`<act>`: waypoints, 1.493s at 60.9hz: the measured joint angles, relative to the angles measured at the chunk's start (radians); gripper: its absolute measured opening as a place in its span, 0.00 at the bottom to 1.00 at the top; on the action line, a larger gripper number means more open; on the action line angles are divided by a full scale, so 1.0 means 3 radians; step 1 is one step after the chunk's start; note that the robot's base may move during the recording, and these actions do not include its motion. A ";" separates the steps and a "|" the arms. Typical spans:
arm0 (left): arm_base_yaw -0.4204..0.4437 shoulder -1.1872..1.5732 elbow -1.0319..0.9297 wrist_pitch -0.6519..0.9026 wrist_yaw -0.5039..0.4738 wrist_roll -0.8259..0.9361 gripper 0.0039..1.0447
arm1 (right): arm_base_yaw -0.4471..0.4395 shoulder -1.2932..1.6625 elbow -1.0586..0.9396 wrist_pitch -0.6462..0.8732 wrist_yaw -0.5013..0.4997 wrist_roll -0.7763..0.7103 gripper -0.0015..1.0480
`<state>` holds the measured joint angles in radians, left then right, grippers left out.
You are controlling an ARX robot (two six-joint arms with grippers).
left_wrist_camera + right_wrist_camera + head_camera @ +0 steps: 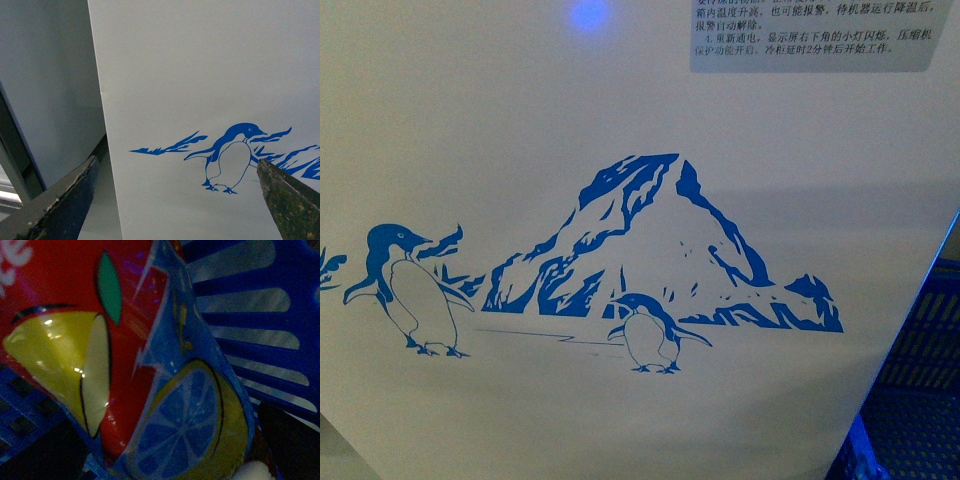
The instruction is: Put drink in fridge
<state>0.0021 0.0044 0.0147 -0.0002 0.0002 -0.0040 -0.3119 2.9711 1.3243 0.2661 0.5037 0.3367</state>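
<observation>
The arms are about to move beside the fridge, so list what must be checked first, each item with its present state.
1. Left claw open and empty: ok. Its fingers stand apart, with only the fridge panel behind them.
2. Drink found: ok. Its red wrap fills the right wrist view, in front of the blue basket.
3. Right claw holding the drink: cannot tell. Its fingers show on either side of the drink in that view, but not whether they grip it.
4. Fridge top open: cannot tell. Only the side with the penguin picture shows.
5. Arms visible in the front view: not ok. Neither arm is in it.
</observation>
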 joint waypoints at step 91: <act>0.0000 0.0000 0.0000 0.0000 0.0000 0.0000 0.92 | 0.0528 -0.6717 -0.2195 -0.0487 -0.1371 -0.0492 0.42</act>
<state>0.0021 0.0044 0.0147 -0.0002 0.0002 -0.0040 -0.1535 0.9562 0.6659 0.1200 0.0925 0.1890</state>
